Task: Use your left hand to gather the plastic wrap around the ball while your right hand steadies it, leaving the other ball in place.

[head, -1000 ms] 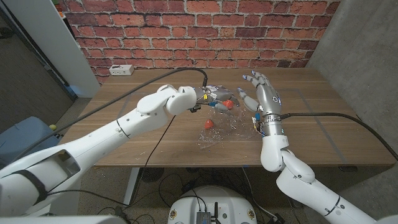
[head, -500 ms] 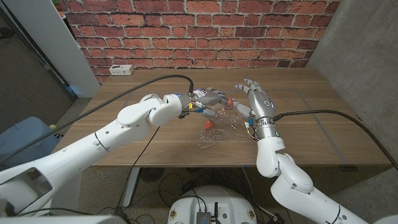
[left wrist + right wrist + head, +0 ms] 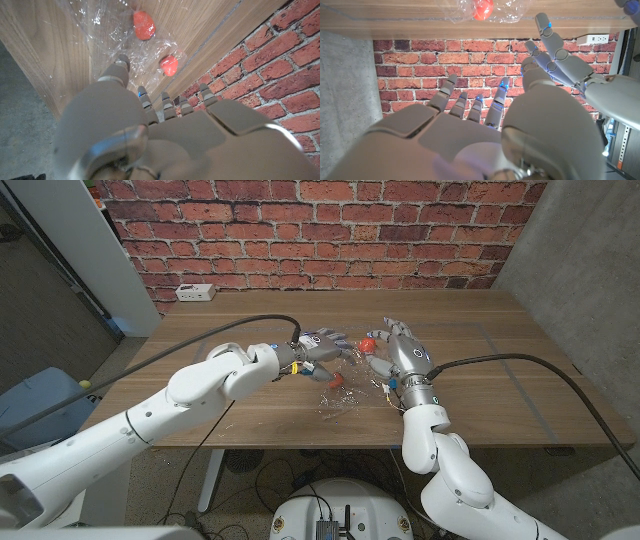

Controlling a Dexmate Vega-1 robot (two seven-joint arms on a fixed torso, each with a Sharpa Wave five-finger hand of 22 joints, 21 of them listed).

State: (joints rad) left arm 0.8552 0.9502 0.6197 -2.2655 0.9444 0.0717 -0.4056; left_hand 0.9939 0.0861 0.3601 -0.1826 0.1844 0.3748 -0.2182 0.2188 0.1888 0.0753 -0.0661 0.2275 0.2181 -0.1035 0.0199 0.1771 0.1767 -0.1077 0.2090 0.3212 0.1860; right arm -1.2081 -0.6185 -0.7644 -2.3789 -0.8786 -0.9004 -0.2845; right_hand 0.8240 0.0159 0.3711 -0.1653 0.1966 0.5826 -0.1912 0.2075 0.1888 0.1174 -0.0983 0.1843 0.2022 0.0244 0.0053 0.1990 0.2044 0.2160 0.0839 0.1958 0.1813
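**Right hand closing in on the wrap, no grip yet**

Left hand (image 3: 322, 346) hovers with fingers spread over the wrap (image 3: 345, 385), grasping nothing. One ball (image 3: 336, 379) lies in the crinkled film near the table's middle; the other ball (image 3: 367, 342) sits just beyond, between your two hands. Right hand (image 3: 400, 350) is also released, fingers apart, beside the farther ball. You appear to be in the approach. Next, steady one ball with the right, then bunch film around it with the left, sparing the second.

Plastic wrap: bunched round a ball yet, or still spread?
Mostly spread. The wrap lies crumpled but loose on the table, the near ball sitting on it unwrapped.
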